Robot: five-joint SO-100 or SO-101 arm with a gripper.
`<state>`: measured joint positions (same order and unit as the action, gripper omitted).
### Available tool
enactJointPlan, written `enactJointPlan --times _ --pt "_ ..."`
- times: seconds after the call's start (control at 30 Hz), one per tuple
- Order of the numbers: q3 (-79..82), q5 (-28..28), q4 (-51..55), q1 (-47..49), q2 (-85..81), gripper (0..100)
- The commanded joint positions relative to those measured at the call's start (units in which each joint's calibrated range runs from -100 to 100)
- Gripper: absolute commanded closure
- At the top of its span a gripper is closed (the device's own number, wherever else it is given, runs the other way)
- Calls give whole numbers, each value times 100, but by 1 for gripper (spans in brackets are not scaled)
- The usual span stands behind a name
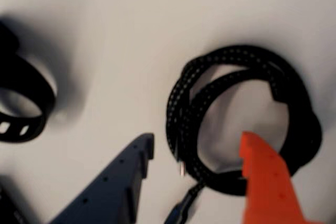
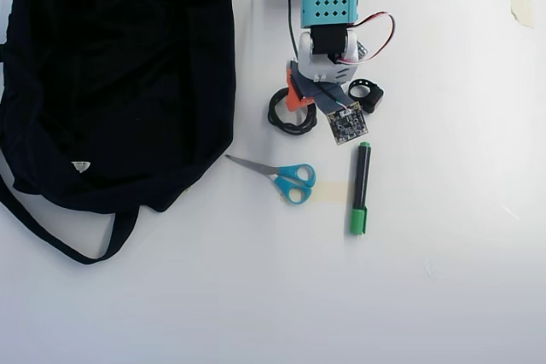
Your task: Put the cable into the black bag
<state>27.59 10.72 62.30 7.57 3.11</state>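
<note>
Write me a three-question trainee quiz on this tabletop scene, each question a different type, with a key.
1. True or false: the cable already lies inside the black bag.
2. In the wrist view, where does the orange finger stand? A) outside the coil B) over the coil's open middle C) on the strap ring
3. Fill in: in the overhead view, the scissors have ___ handles.

Key
1. False. It lies on the table under the gripper.
2. B. The jaws are open, the grey finger outside the coil.
3. Blue. A green marker lies beside them.
</note>
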Motion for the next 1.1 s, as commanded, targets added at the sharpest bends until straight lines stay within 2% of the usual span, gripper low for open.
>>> enactJointPlan --times 0.0,1.07 --pt "-190 3 -72 -16 -37 78" --pt "-163 -18 -192 21 137 78"
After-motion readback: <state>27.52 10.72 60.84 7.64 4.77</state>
